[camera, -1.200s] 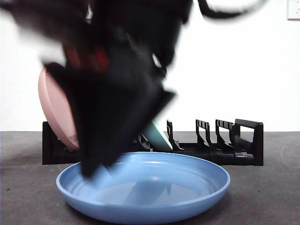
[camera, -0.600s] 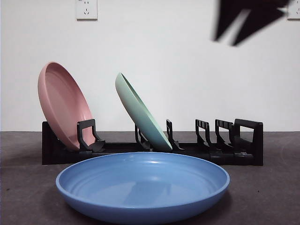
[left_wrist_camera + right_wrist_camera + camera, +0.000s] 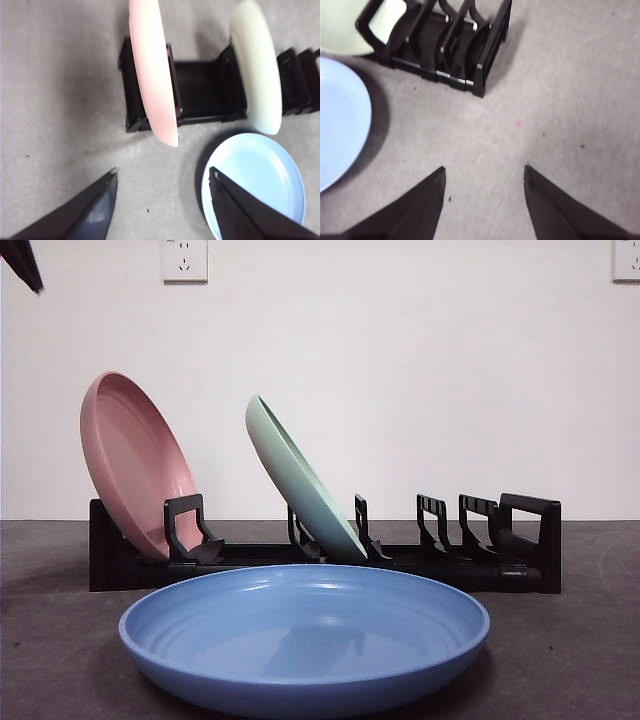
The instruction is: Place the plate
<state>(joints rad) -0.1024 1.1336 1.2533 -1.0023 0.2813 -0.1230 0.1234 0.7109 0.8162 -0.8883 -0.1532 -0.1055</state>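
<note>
— Blue, smooth and shallow, the round glossy plate (image 3: 305, 638) lies flat on the grey speckled tabletop (image 3: 560, 660), just in front of the black slotted plastic rack (image 3: 455, 565). Nothing holds it.

— So which step is this?

— I judge it the start of a pick: the pink round plate (image 3: 135, 465) and the pale green round plate (image 3: 300, 480) already lean in the rack's slots, and the slots beyond the green one stand free.

— And the arms?

— Both hang above, well clear. The left end effector (image 3: 162, 182) is spread wide and empty over the tabletop near the rack's pink-plate end; the right end effector (image 3: 485, 177) is likewise wide and empty off the rack's other end.

— What does the next move call for?

— Probably bringing the left gripper to the pink plate's top rim, leaving the blue plate lying. The glazed-looking surface could slip.
</note>
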